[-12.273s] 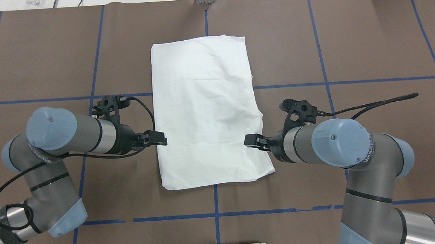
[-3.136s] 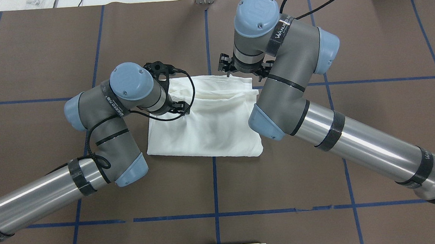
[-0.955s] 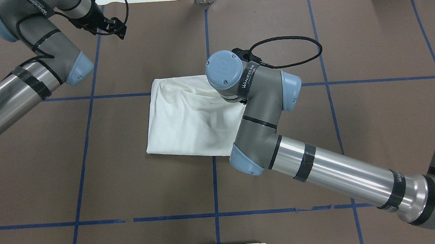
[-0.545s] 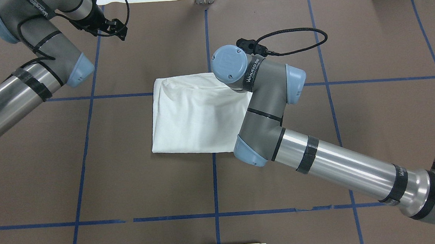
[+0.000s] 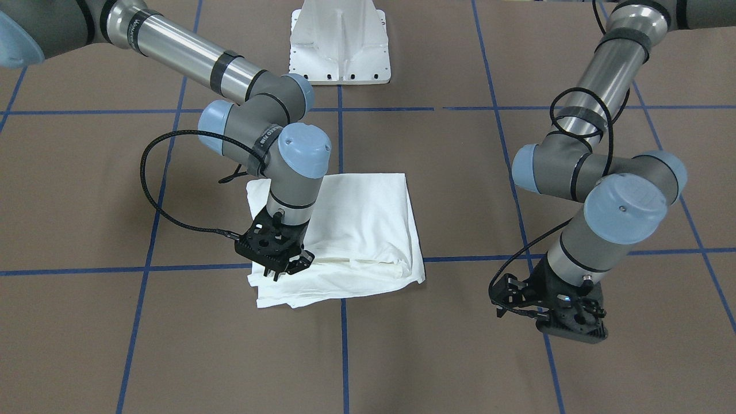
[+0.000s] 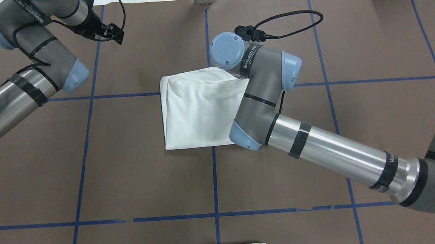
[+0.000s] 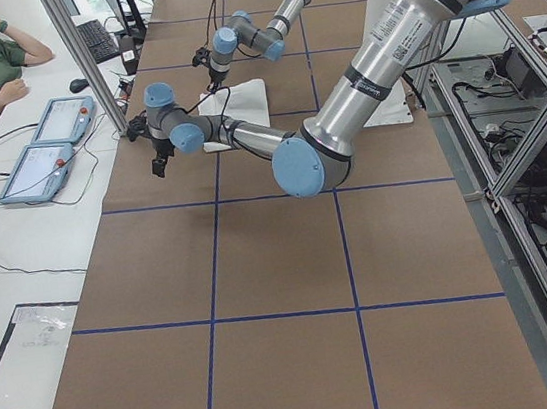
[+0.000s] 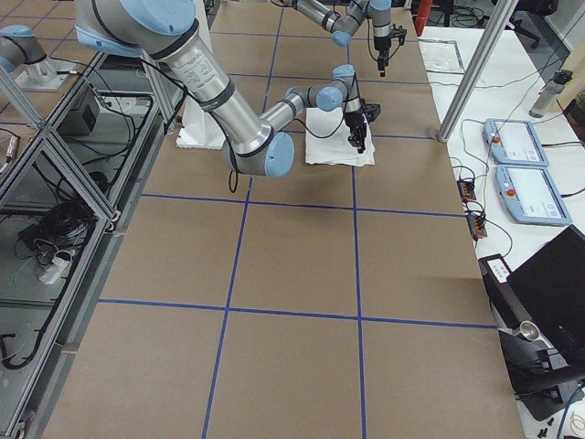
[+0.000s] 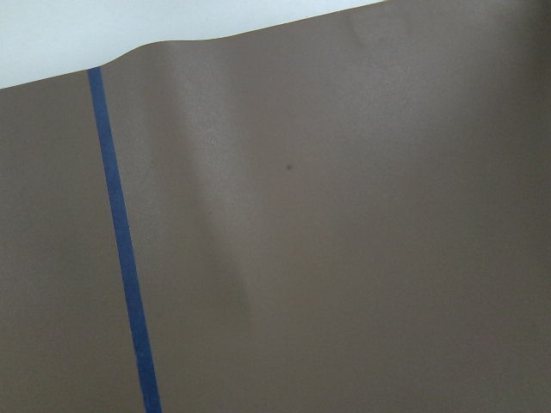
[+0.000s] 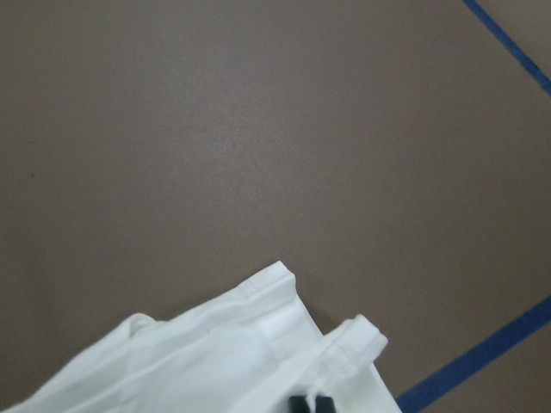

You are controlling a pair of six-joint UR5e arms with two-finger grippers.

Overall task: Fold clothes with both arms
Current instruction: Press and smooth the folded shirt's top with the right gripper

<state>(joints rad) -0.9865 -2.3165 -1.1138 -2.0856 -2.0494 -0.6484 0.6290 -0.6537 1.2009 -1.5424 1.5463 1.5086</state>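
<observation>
Right jaws clamp shirt (image 5: 368, 230) far hem, mid table (image 6: 138, 179); left jaws, can't tell open or closed, hover by far edge, well apart from shirt.

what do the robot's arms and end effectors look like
The left arm and right arm are silver tubes with grey joints, light-blue round caps and black bands lettered WANJEED in white. There are braided black cables looping to the black two-finger left end effector and right end effector.
</observation>
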